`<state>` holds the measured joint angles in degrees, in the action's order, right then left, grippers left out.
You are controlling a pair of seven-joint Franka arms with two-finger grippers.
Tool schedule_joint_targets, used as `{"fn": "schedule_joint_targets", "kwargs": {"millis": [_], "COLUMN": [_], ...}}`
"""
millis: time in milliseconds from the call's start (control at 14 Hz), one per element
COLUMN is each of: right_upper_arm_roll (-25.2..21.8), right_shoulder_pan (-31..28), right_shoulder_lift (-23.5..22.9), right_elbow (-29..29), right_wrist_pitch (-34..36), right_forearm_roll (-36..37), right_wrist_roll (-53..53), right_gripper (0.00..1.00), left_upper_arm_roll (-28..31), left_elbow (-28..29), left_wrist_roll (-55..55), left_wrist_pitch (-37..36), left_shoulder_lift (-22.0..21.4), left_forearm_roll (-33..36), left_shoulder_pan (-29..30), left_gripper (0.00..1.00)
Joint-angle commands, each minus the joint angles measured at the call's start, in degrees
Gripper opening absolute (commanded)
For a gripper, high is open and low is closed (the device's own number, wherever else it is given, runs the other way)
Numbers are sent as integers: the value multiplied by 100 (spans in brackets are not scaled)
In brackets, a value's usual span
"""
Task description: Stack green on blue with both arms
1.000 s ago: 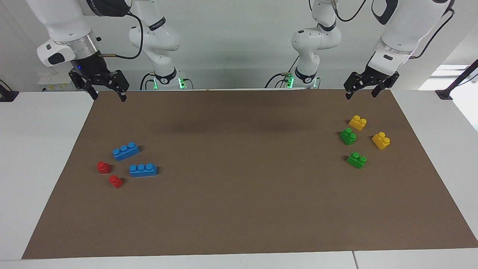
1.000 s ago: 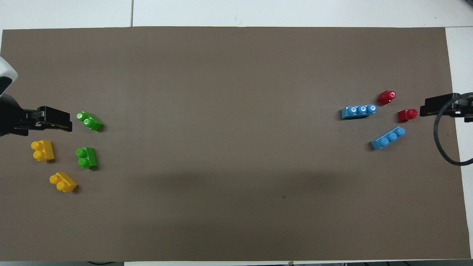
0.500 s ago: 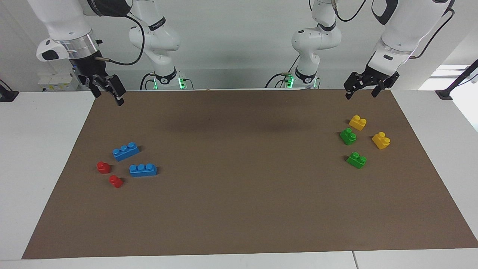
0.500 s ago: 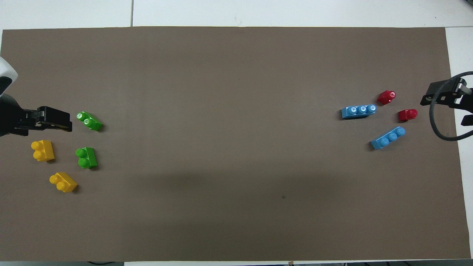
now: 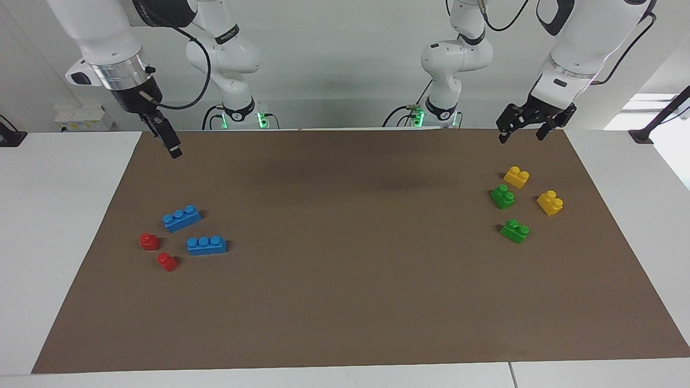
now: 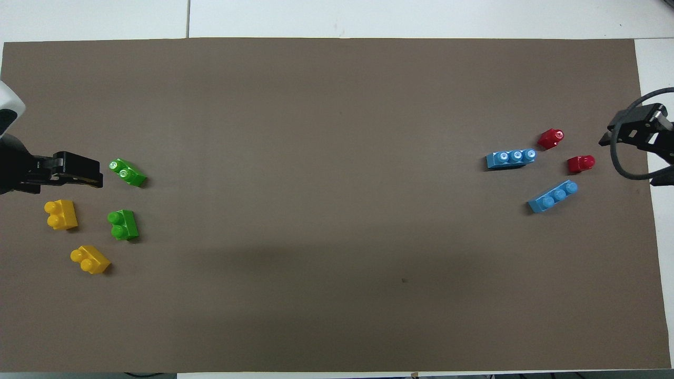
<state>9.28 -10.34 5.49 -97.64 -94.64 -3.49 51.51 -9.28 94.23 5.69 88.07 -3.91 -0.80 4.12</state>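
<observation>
Two large white jointed robot arms, glossy rounded shells with dark grey joint caps. The right arm [image 5: 102, 32] shows a ribbed silver wrist ring, a black wrist block, a looping black cable. The left arm [image 5: 579, 37] trails black cable too. Green lights glow at both bases, each ringed by a black lettered band.

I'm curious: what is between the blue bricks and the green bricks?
Nothing: only bare brown mat between the three-stud blue plastic bricks and two-stud green plastic bricks, clearest in the overhead view.
</observation>
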Motion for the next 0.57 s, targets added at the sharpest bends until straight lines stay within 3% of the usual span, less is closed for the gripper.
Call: {"fn": "schedule_joint_targets", "kwargs": {"millis": [0,286,500], "right_upper_arm_roll": [12,3,3], "right_shoulder_pan": [-100,-240,-311], "right_shoulder_lift": [-83,-347,-557], "right_elbow": [-88,-106,-80], "right_wrist_pitch": [15,-11,-64], "right_forearm_roll": [-274,-687,-697], "right_wrist_roll": [429,922,931], "right_gripper": [99,99,99], "left_upper_arm_roll": [5,5,5], "left_elbow": [174,261,753], "left_wrist_roll": [-24,457,1475], "left_wrist_pitch": [0,113,648], "left_shoulder_lift": [-180,-180,-399], "left_forearm_roll": [-87,-87,-79], "left_shoulder_pan": [54,63,63], "left_gripper": [100,100,100]}}
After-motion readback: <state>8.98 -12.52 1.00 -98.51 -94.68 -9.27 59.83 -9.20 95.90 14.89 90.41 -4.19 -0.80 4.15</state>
